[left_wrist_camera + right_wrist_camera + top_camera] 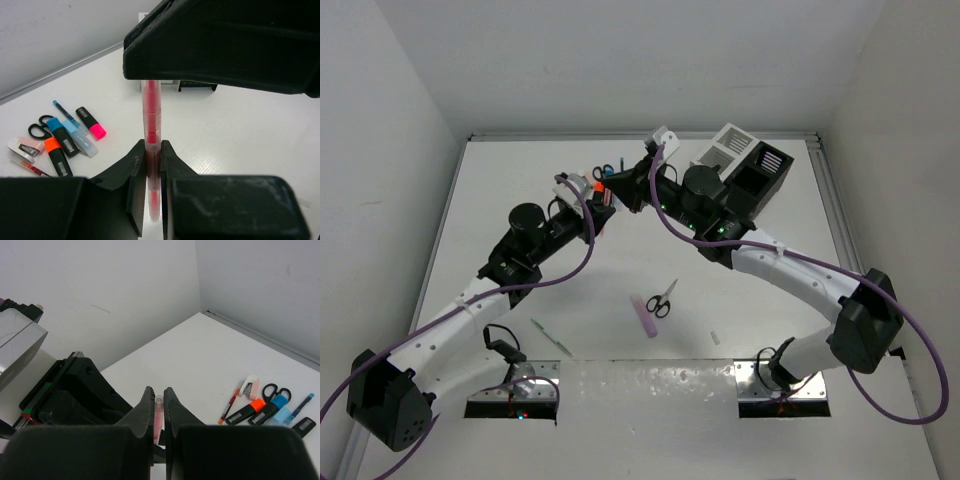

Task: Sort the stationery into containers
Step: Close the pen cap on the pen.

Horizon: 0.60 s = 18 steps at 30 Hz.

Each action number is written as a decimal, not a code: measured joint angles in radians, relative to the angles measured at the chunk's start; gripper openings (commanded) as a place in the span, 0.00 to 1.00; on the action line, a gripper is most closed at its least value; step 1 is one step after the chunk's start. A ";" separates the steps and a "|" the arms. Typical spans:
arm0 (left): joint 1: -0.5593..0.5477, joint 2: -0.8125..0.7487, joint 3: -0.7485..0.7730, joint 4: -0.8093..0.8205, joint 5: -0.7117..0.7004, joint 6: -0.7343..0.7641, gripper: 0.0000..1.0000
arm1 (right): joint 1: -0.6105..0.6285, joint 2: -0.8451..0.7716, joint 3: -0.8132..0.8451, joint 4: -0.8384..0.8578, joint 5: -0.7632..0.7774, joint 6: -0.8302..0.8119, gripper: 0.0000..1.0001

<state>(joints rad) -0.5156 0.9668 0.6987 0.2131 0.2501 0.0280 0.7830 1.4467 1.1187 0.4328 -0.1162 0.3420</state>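
Note:
A translucent red pen (151,115) is held in the air between both grippers at the back middle of the table. My left gripper (152,147) is shut on its lower part. My right gripper (156,392) is shut on its other end (158,415). In the top view the left gripper (603,197) and the right gripper (626,186) meet tip to tip. The white box (730,148) and the black box (762,175) stand side by side at the back right. Black-handled scissors (663,298) and a lilac bar (644,315) lie mid-table.
A pile lies at the back: scissors (37,126), an orange highlighter (56,154), blue highlighter (62,135), pink-tipped highlighter (91,122), a blue pen (62,107) and a pink-white piece (22,147). A green pen (550,337) and a small white piece (715,337) lie near the front.

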 measured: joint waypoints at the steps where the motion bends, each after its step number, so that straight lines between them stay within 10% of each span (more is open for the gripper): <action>1: 0.000 0.000 0.000 0.002 -0.005 -0.002 0.00 | 0.000 0.000 -0.001 0.005 0.000 0.001 0.00; 18: 0.015 0.021 -0.002 -0.093 0.030 -0.019 0.00 | 0.078 -0.017 -0.198 0.226 0.167 -0.043 0.10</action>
<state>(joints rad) -0.5003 0.9874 0.6971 0.1204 0.2802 0.0086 0.8612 1.4296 0.9211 0.6586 0.0513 0.2985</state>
